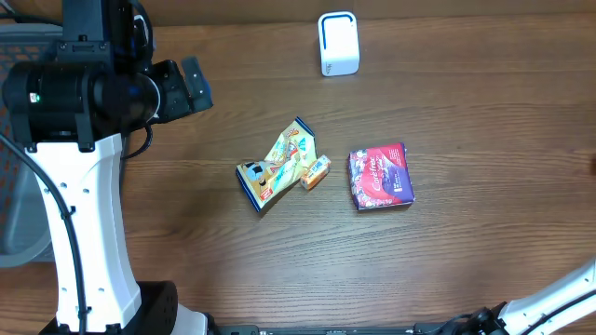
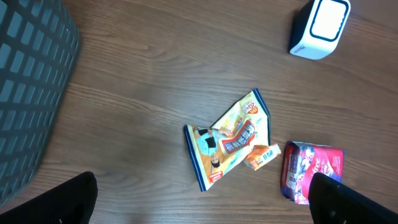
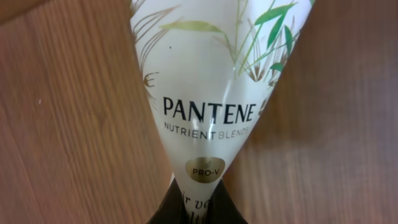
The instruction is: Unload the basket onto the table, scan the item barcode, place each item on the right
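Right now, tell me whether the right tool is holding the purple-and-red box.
No, the right tool pinches a white Pantene pouch, while the purple-and-red box lies on the table.

The white sachet (image 3: 205,93) bears green leaves; the box (image 1: 380,177) is red-purple.

A brown wood-grain bench (image 1: 466,270) is spread across every view. A grey lattice-walled basket (image 2: 25,93) is seen at its left edge, and a soft pale sheen is cast on the wood near the basket.
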